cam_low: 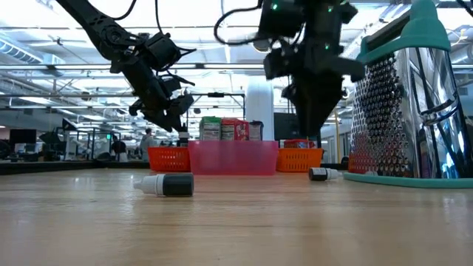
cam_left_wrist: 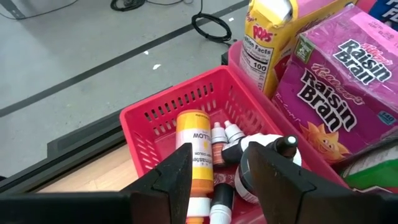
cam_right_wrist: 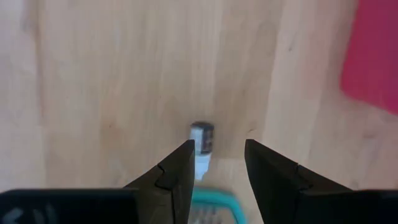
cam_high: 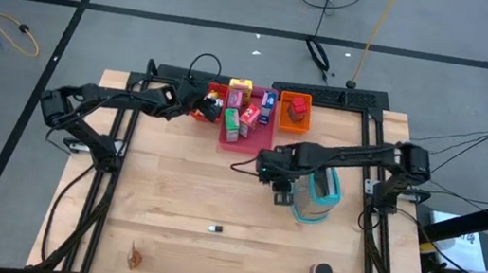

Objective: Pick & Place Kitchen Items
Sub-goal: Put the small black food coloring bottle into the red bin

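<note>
Nearest the low camera, a tiny bottle (cam_low: 164, 185) lies on its side on my counter (cam_high: 178, 194). My right pincer (cam_right_wrist: 217, 163) hangs released above another small bottle (cam_right_wrist: 201, 143) beside the teal-and-white grater (cam_high: 316, 196). My left pincer (cam_left_wrist: 219, 180) — also spread, gripping nothing — hovers over the red basket (cam_left_wrist: 166, 115) of bottles, next to the Raisin Bran box (cam_left_wrist: 336, 93).

The dark six-joint left arm extends toward the table's far edge; its two-finger left gripper (cam_left_wrist: 214, 177) points downward, fingers parted. The dark right arm reaches inward across the right side; its right gripper (cam_right_wrist: 216, 165) hangs above the tabletop, fingers apart.
</note>
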Controlling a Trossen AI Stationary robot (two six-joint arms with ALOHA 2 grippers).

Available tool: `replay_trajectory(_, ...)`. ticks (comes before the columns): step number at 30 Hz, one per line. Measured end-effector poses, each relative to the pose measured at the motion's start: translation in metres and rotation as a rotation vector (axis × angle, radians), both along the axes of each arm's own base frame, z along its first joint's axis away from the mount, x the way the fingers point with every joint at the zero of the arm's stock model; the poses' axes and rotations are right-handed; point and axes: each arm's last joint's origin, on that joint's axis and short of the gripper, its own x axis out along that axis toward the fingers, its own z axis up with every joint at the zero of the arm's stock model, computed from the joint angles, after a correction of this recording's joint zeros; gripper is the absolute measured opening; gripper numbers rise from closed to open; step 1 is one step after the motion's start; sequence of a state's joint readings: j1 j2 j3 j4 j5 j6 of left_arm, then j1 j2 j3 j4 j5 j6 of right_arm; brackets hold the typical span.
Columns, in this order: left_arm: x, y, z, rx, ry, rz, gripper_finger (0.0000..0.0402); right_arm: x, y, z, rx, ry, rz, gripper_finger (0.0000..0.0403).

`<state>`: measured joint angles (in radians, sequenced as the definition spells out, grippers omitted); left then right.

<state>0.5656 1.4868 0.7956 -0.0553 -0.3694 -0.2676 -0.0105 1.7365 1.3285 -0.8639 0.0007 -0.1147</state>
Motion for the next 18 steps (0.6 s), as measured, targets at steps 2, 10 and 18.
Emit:
replay_trajectory(2, 0.000, 0.000, 0.000, 0.000, 0.002, -0.001, 0.0159, 0.003, 0.000, -0.008, 0.001, 0.026, 0.001, 0.0137)
replay_trajectory(10, 0.000, 0.000, 0.000, 0.000, 0.003, -0.003, 0.0159, 0.006, 0.000, -0.023, 0.009, 0.090, -0.005, 0.0137)
replay_trajectory(18, 0.000, 0.000, 0.000, -0.001, 0.003, -0.004, 0.0159, 0.005, 0.001, -0.028, 0.035, 0.100, -0.012, 0.0137)
